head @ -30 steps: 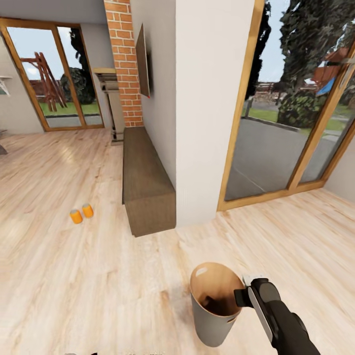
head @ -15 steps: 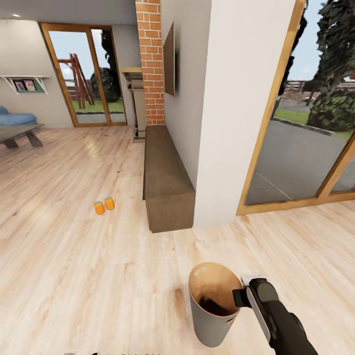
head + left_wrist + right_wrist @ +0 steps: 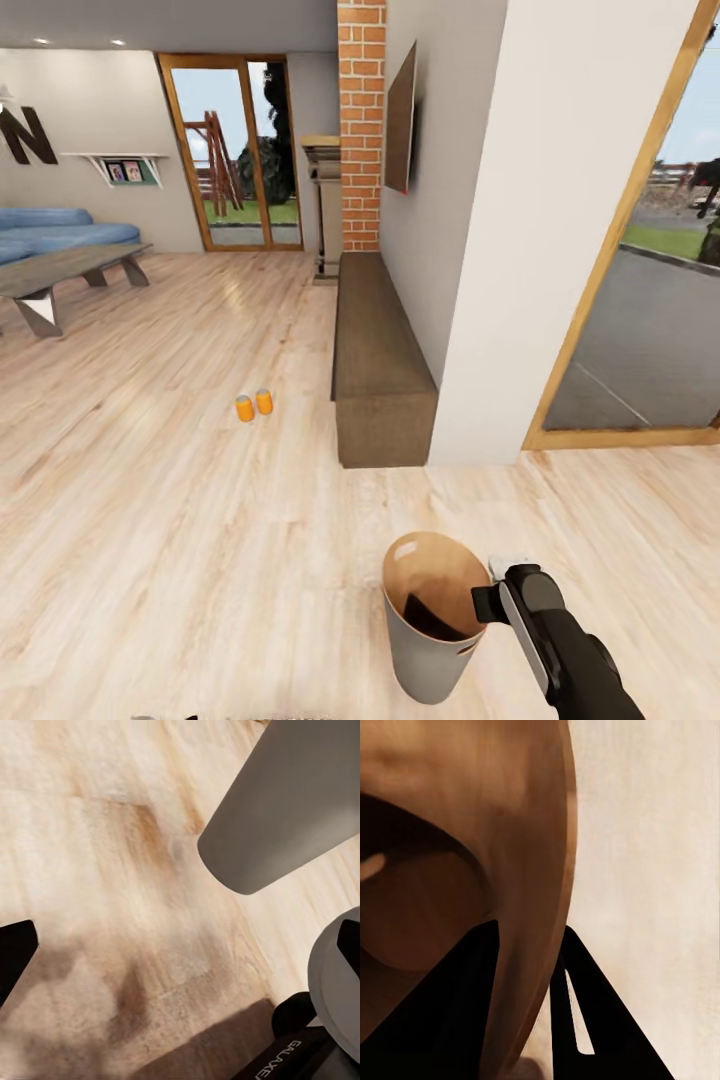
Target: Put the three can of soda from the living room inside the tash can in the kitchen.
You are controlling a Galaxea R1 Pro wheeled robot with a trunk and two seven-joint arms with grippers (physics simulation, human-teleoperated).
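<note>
The bin (image 3: 432, 640) is held upright at its rim by the right pincer (image 3: 487, 600), narrowly closed over the wall; two cans (image 3: 254, 405) are seen upright beyond it on the floor (image 3: 150, 560).

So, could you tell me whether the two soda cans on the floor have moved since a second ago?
No. The soda cans keep their place beside the low brown bench; the camera turned.

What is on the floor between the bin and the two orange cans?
Nothing; in the head view only bare wood floor stretches between the bin and the two cans.
</note>
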